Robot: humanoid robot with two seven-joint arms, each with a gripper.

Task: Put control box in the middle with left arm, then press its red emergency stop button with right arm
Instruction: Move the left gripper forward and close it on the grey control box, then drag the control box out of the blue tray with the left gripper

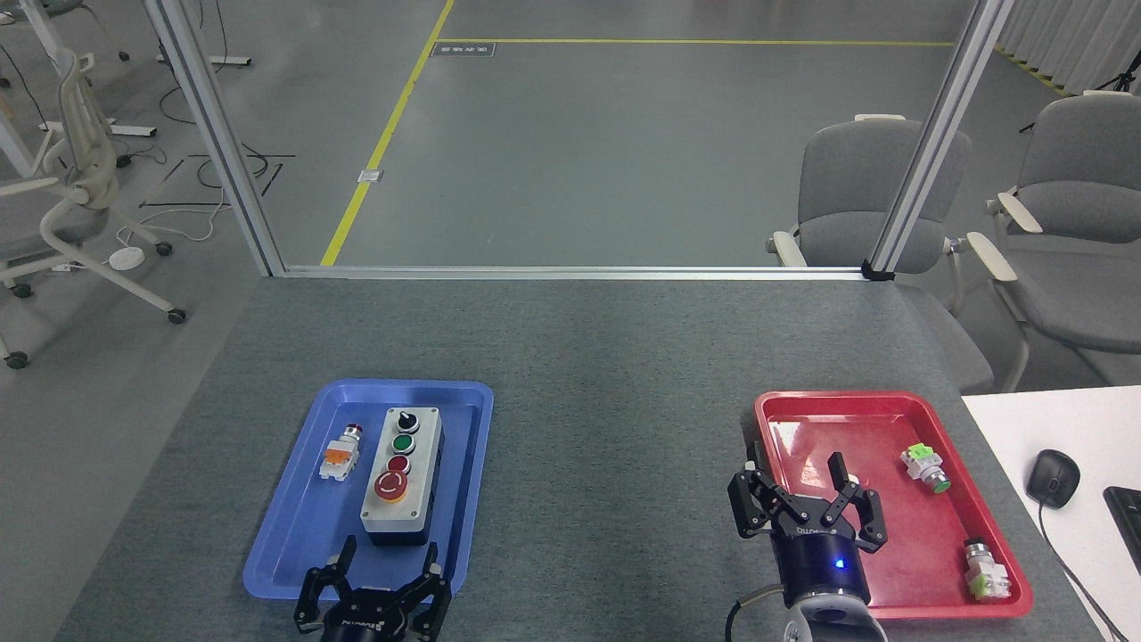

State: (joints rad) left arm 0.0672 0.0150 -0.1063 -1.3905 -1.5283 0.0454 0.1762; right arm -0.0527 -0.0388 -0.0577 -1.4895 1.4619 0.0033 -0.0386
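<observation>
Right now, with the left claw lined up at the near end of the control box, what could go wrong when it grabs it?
The left claw is open, just short of the control box, which lies in the blue tray.
1. The small orange-and-white switch lies close beside the box; a wide approach might knock it.
2. The tray's raised rim could catch the box if it is dragged rather than lifted.
3. A finger may bump the big red stop button near that end.

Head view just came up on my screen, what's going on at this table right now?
The control box sits in the blue tray, beside a small white-and-orange switch; nothing holds it yet. The left end effector is open at the tray's near edge, just in front of the box. The right end effector is open over the red tray. The table's middle is bare.
</observation>
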